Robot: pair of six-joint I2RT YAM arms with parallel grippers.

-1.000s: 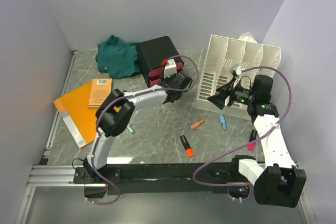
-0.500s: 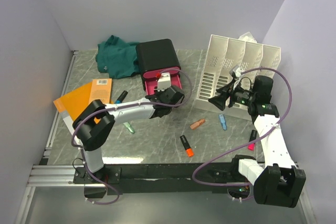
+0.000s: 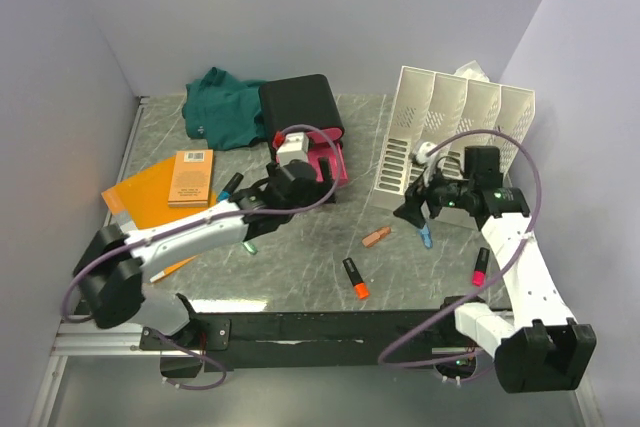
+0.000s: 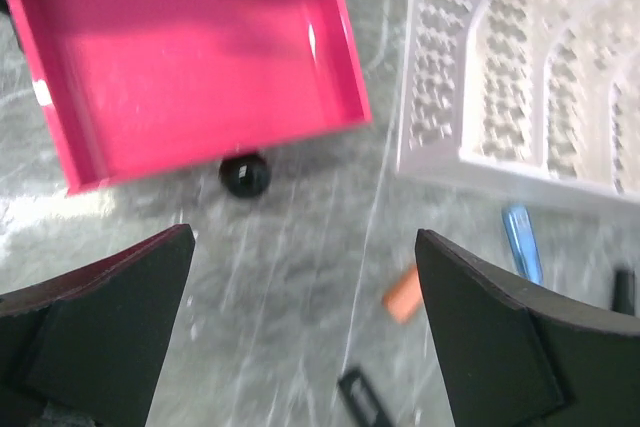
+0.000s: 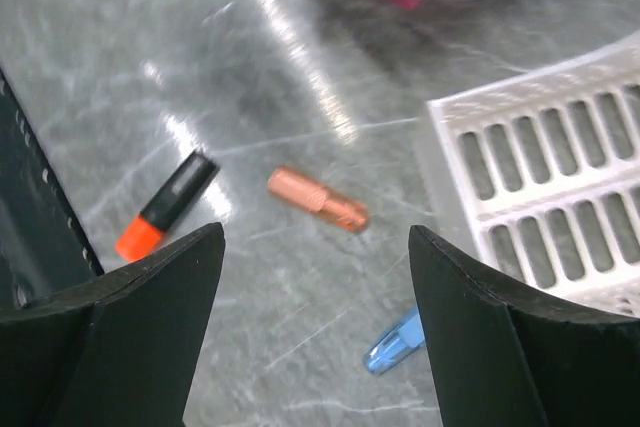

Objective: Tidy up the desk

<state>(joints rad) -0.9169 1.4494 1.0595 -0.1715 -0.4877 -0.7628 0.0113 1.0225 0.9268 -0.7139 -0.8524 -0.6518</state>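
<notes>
We record the counter (image 3: 300,259) as a grey-green veined slab filling the middle of the top view, with walls on three sides and a black rail (image 3: 330,324) along its near edge.

Left pincer (image 3: 300,185): released. In the left wrist view (image 4: 300,347) its two dark fingers (image 4: 95,317) stand wide apart with the black and orange highlighter on the counter (image 4: 280,277) showing between them. It hovers just in front of the pink drawer (image 3: 325,162), which is pulled out of the black drawer box (image 3: 298,102). We see the drawer (image 4: 190,67) open, with a black knob (image 4: 245,175) at its front edge.

Right pincer (image 3: 415,209): released, and nothing is gripped (image 5: 315,337). It hangs over the counter (image 5: 150,37) at the near left corner of the white file rack (image 3: 455,137), which leans towards the back right corner. The rack also shows in both wrist views (image 4: 530,67) (image 5: 560,177).

Loose items on the counter:
- The copper-coloured marker (image 3: 376,237) (image 4: 402,294) (image 5: 318,199) lies between the two pincers.
- The blue piece (image 3: 425,235) (image 4: 520,255) (image 5: 395,342) lies just beside the rack's near edge.
- The black and orange highlighter (image 3: 355,278) (image 5: 165,205) lies nearer the rail.
- The pink marker (image 3: 479,266) lies beside the right arm.

Back left there is a green cloth (image 3: 225,107), touching the drawer box. An orange book (image 3: 190,175) lies on a larger orange pad (image 3: 140,205) at the left. A dark pen (image 3: 231,184) lies just beside the book.
</notes>
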